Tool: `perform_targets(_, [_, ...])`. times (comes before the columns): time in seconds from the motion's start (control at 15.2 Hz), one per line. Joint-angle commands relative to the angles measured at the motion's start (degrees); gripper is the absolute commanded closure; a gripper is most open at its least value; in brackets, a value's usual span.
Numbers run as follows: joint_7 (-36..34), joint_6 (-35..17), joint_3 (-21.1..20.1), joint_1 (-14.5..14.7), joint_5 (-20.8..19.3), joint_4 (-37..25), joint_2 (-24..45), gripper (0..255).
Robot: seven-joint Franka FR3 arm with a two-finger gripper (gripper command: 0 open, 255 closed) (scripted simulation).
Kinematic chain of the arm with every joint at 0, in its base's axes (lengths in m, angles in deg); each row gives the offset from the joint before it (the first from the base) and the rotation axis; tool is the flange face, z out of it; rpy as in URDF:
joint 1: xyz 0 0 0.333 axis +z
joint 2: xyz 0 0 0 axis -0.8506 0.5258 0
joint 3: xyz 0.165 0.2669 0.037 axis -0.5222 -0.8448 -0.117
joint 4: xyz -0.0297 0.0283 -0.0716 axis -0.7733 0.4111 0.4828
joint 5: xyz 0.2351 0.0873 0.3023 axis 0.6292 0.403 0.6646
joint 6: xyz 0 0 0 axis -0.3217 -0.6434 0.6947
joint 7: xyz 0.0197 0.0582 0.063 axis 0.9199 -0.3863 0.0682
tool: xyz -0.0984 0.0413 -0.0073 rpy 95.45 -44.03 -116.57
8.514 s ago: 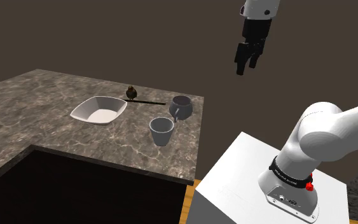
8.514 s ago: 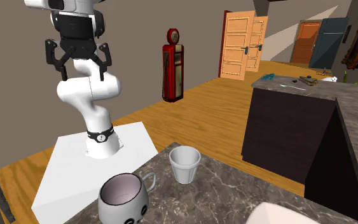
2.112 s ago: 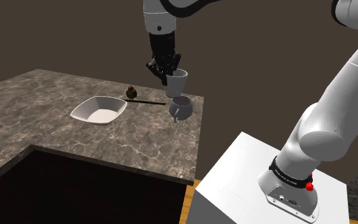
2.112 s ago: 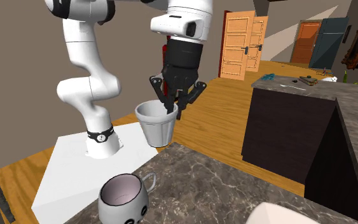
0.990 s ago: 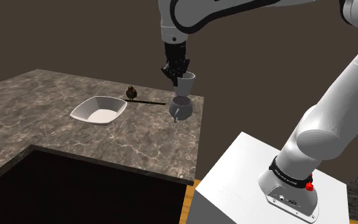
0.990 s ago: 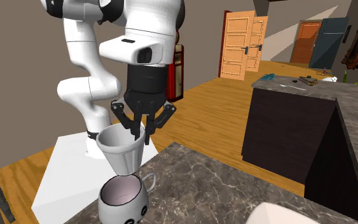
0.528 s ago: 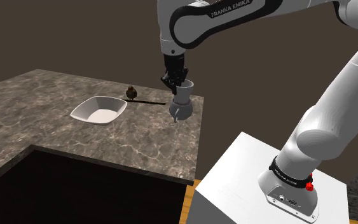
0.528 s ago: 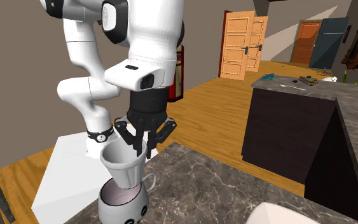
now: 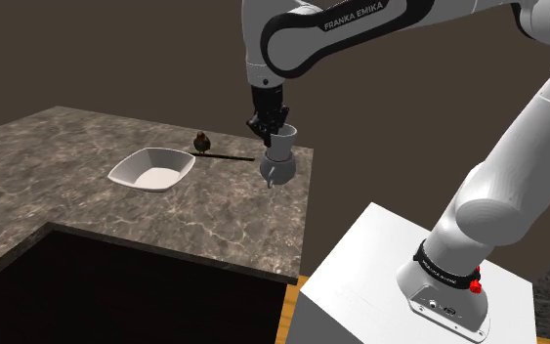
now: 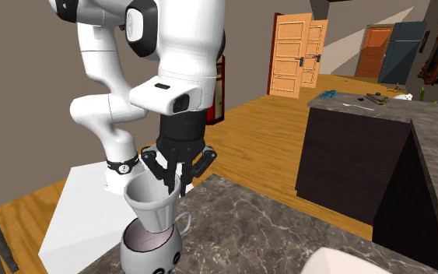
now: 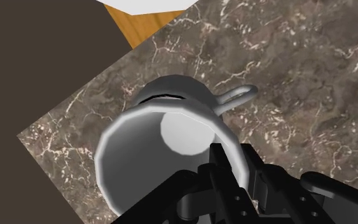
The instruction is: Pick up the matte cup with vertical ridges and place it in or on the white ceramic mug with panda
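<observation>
1. Shoulder view: just above the middle of the frame, the black gripper (image 9: 269, 123) comes straight down onto the pale ridged cup (image 9: 283, 141). The cup sits directly over the panda mug (image 9: 276, 169), near the right-hand corner of the marble counter (image 9: 58, 161). A white bowl (image 9: 151, 168) and a small brown bird figure (image 9: 201, 142) lie to the left, well apart from the mug.

2. Second exterior view: at lower left, the cup (image 10: 153, 204) stands upright with its narrow base sunk into the mug's (image 10: 155, 251) mouth. Its wide rim is well above the mug's. The gripper (image 10: 170, 184) pinches the cup's wall at the rim.

3. Wrist view: near the bottom middle, the two fingers (image 11: 220, 162) are clamped on the cup's rim (image 11: 110, 143), one inside the wall and one outside. The mug's handle (image 11: 238, 97) pokes out from behind the cup.

4. To my eye this is the placing step, nearly done: the cup is nested but not let go.

5. Next I would expect the fingers to part, followed by a straight rise. Dragging sideways could tip the cup or nudge the mug, which is close to the counter's edge.
</observation>
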Motion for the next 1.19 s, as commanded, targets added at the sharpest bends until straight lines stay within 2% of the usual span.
perform_targets(0.0, [0.0,0.0,0.0,0.0,0.0,0.1,0.2,0])
perform_targets(0.33, [0.0,0.0,0.0,0.0,0.0,0.2,0.1,0])
perform_targets(0.59, [0.4,7.2,-0.3,0.3,0.6,-6.2,-0.7,0])
perform_targets(1.12, [0.4,7.2,-0.3,0.3,0.6,-6.2,-0.7,0])
